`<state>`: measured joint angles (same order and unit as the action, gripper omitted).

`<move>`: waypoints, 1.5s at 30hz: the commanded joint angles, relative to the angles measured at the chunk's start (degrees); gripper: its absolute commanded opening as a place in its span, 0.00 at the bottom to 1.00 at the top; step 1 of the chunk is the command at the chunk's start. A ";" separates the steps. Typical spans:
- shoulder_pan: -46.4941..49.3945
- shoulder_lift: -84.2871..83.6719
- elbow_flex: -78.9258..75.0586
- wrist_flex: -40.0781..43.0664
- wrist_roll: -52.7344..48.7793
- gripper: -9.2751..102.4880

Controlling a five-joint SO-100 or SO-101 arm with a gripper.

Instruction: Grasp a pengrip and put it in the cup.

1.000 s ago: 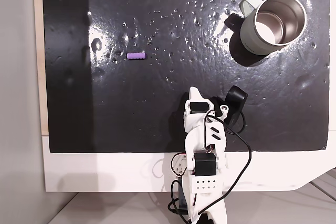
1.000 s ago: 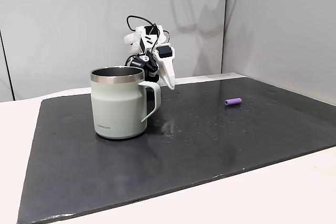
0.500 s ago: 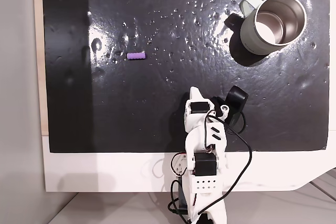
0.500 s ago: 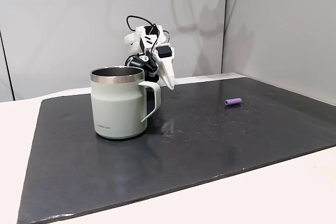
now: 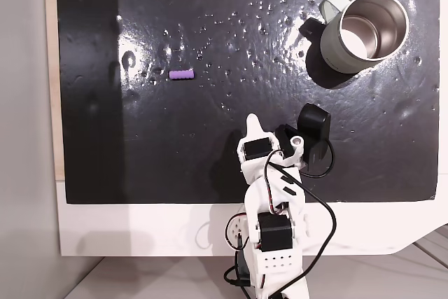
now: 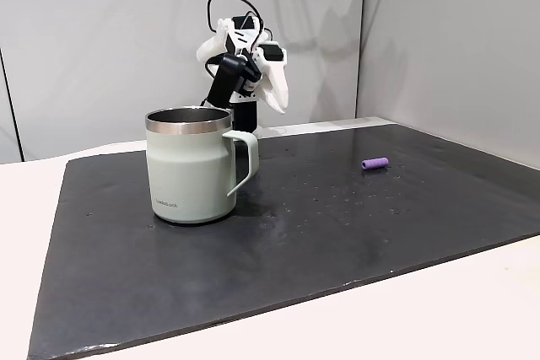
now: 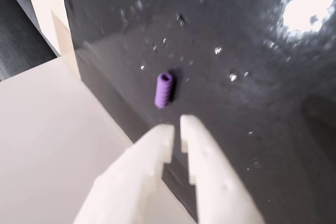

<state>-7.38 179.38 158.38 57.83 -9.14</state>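
The light-purple pengrip (image 5: 182, 73) lies alone on the black mat, left of centre in a fixed view from above. It also lies far right on the mat (image 6: 375, 163) in a side fixed view. The sage-green cup (image 5: 332, 50) stands upright at the mat's top right, steel inside empty, handle toward the left. My white gripper (image 5: 251, 122) hovers near the mat's lower edge, raised behind the cup (image 6: 190, 174) in the side fixed view. In the wrist view the fingers (image 7: 176, 129) are shut with nothing between them, pointing at the pengrip (image 7: 164, 89) ahead.
The black mat (image 5: 140, 145) is glossy and dotted with small droplets. It rests on a white table (image 5: 140, 229) whose front edge lies under the arm's base. A pale wall (image 6: 101, 31) stands behind the arm in a side fixed view.
The arm has lifted and swung slightly left in the top fixed view. The gripper now sits higher above the mat. Pengrip and cup have not moved.
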 commanded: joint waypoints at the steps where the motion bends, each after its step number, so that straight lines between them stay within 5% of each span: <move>1: -1.14 -6.42 -11.60 1.85 0.00 0.08; 21: -11.07 -53.00 -61.26 19.69 22.06 0.08; 31: -14.77 -64.95 -69.08 22.76 30.85 0.09; 45: -19.16 -84.99 -82.79 25.66 38.41 0.25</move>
<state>-25.66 95.98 79.72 82.88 28.21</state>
